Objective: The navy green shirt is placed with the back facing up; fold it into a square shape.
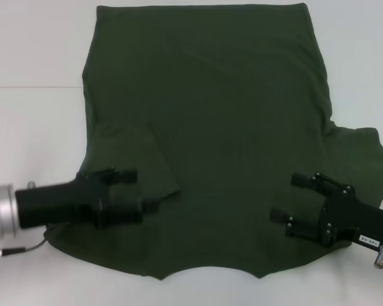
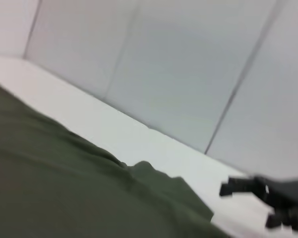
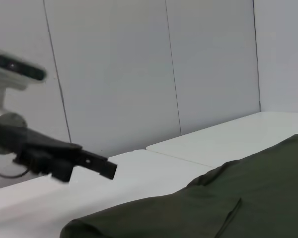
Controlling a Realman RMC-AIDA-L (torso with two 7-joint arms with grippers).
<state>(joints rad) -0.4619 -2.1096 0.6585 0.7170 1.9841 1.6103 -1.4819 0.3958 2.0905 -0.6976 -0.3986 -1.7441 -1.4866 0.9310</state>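
Observation:
The navy green shirt [image 1: 210,127] lies flat on the white table, hem at the far side and neckline at the near edge. Its left sleeve [image 1: 137,159] is folded in over the body, while the right sleeve [image 1: 364,156] still sticks out sideways. My left gripper [image 1: 140,190] hovers open over the near left part of the shirt, beside the folded sleeve's edge. My right gripper [image 1: 286,197] is open over the near right part, just inside the right sleeve. The right wrist view shows the shirt [image 3: 238,208] and the left gripper [image 3: 97,166] farther off. The left wrist view shows the shirt [image 2: 64,188] and the right gripper [image 2: 268,198] beyond it.
The white table [image 1: 32,140] extends past the shirt on both sides, with a seam line [image 1: 32,86] on the left. A thin cable [image 1: 19,250] hangs from the left arm. Pale wall panels [image 3: 139,74] stand behind the table.

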